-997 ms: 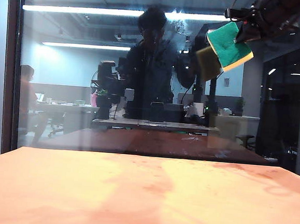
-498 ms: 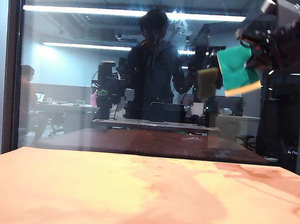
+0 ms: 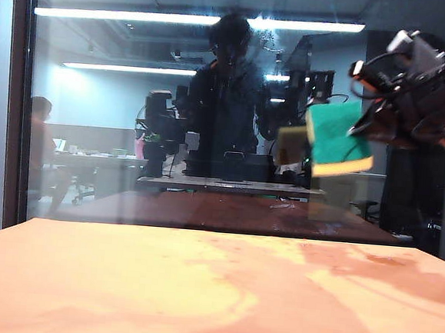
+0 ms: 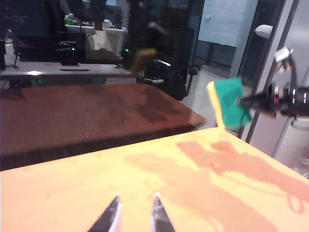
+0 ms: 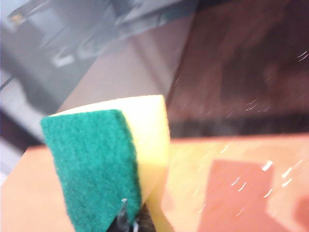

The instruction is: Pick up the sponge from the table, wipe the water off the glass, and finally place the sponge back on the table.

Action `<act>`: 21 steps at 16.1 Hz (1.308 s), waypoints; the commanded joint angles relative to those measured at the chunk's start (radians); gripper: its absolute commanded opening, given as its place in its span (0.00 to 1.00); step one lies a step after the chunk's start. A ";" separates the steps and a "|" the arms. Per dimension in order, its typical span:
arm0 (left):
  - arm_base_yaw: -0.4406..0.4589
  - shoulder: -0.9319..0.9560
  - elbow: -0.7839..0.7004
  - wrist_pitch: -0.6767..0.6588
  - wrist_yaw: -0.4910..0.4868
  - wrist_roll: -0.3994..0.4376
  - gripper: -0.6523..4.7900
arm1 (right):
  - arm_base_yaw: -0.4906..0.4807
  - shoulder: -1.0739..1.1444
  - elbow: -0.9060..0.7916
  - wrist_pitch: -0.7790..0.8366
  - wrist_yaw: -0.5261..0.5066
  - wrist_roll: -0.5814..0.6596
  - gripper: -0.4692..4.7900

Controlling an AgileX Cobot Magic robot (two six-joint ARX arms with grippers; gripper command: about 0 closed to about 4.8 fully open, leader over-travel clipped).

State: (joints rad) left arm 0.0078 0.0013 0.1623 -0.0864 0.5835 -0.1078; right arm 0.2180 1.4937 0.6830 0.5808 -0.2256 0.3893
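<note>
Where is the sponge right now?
In the exterior view the sponge is on the right, held in the air by the right end effector just in front of the glass, well above the table.

Green-and-yellow sponge (image 3: 335, 138) — airborne, tilted — near the glass (image 3: 133, 129), above table (image 3: 121, 282)

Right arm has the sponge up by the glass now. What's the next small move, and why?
Probably keep lowering the right pincer toward the table and set the sponge down. It hangs clamped in mid-air beside the glass, well above the tabletop. The left pincer waits open, low over the table.
</note>
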 commanded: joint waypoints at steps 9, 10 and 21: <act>0.000 0.001 0.005 0.015 0.024 0.002 0.27 | 0.210 0.227 -0.074 0.187 -0.064 0.256 0.07; 0.000 0.001 0.005 0.015 0.024 0.002 0.27 | 0.210 0.244 -0.074 0.191 -0.068 0.266 0.07; 0.000 0.001 0.005 0.015 0.027 0.002 0.27 | 0.222 0.292 -0.074 0.153 -0.225 0.329 0.29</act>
State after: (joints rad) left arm 0.0078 0.0013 0.1623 -0.0864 0.6022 -0.1078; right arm 0.4393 1.7863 0.6052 0.7239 -0.4294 0.7147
